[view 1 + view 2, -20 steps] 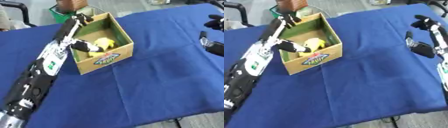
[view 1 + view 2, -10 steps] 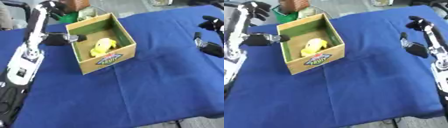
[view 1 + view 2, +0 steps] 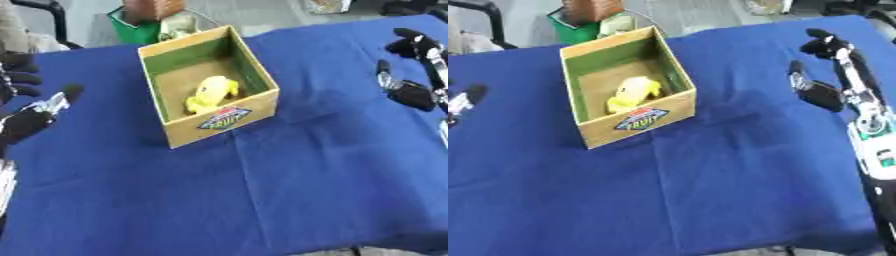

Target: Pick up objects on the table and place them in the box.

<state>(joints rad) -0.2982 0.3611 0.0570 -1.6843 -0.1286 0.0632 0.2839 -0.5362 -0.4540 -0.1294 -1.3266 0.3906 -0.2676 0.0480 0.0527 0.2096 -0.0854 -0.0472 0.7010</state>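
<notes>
An open cardboard box [image 3: 223, 121] with a green inner lining stands on the blue tablecloth [image 3: 289, 170], left of centre. A yellow object [image 3: 210, 93] lies on the box floor. My left hand [image 3: 26, 107] is at the far left edge, well clear of the box, fingers relaxed and holding nothing. My right hand [image 3: 829, 70] hovers over the right side of the table with straight fingers, nothing in it.
Beyond the far table edge stand a green container [image 3: 131, 21] and a brown item [image 3: 153, 7]. The cloth in front of the box and between box and right hand carries no objects.
My left arm has drawn back out of the box, swinging away to the far left edge. The yellow object stays in the box. The right hand has barely shifted.
</notes>
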